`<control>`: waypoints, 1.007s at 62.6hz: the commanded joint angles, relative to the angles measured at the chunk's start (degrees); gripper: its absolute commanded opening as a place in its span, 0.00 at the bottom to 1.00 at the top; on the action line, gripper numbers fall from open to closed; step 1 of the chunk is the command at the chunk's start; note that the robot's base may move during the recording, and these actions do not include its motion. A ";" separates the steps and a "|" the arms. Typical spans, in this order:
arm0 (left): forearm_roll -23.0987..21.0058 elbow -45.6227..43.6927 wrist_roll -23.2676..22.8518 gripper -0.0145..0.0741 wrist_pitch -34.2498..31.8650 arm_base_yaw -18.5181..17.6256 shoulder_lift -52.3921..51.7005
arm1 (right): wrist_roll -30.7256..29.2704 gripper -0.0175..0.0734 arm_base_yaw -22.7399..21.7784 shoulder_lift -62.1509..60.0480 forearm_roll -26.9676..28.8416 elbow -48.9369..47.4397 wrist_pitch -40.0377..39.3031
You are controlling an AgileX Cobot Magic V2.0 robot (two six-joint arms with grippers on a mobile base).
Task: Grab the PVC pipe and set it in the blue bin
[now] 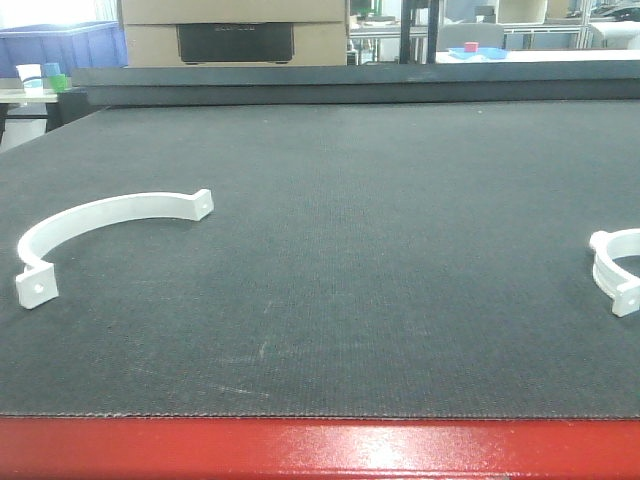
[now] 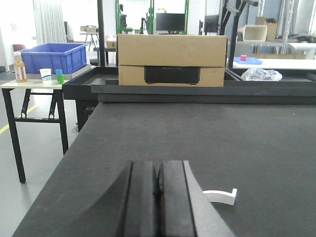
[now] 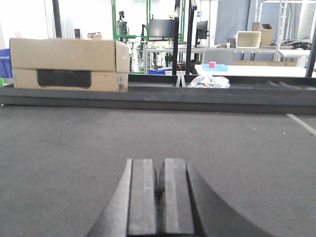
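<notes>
Claws both pressed shut and empty: left gripper (image 2: 158,200), right gripper (image 3: 159,197). White curved PVC pipe piece (image 1: 110,210) lies mid-left on the dark woven mat (image 1: 350,250), bare mat all round it; second white curved piece (image 1: 626,296) meets the right edge. Blue plastic bin (image 2: 53,57) stands upper left, past the mat's edge.

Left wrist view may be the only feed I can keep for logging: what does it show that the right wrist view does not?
Only left wrist: the whole blue bin, a bottle, and the end of a white PVC clamp on the mat. Only right wrist: a pale stripe at the mat's right side. Both: the cardboard box, a crumpled plastic bag, and shut jaws on the left gripper and right gripper.
</notes>
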 commanded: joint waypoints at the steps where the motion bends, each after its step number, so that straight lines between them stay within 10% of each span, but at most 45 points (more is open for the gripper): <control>1: 0.32 -7.92 1.16 0.04 5.87 -0.03 6.54 | -0.05 0.01 -0.20 4.56 -0.28 -5.78 5.58; 23: -4.18 -33.61 4.65 0.04 31.75 -0.03 38.30 | -0.05 0.01 -0.20 31.53 -0.28 -21.54 21.58; 63: -8.07 -36.19 4.54 0.04 26.48 -0.03 69.71 | 3.93 0.03 -0.20 69.28 -0.29 -22.83 21.39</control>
